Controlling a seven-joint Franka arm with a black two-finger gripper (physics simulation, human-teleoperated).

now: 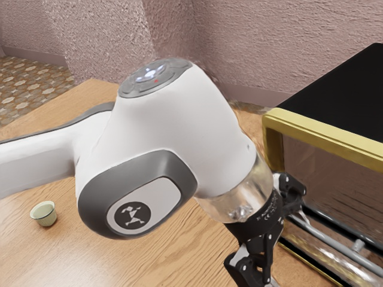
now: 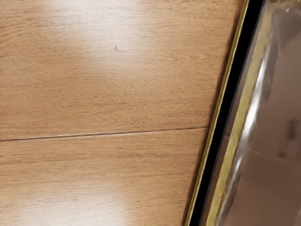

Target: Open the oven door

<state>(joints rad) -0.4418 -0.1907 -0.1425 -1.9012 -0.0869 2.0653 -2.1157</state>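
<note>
Where the oven door (image 1: 338, 188) faces it, pointing down, the hand (image 1: 287, 248) gapes.

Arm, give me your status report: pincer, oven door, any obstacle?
Pincer open, at the oven's front. Door: cannot tell whether it is ajar. Cup on table, away from oven, probably not in the way.

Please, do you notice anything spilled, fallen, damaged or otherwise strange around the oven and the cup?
Nothing stands out. The small pale cup is upright, I see no spill on the visible wooden tabletop, and the oven's gold frame shows no obvious damage.
</note>
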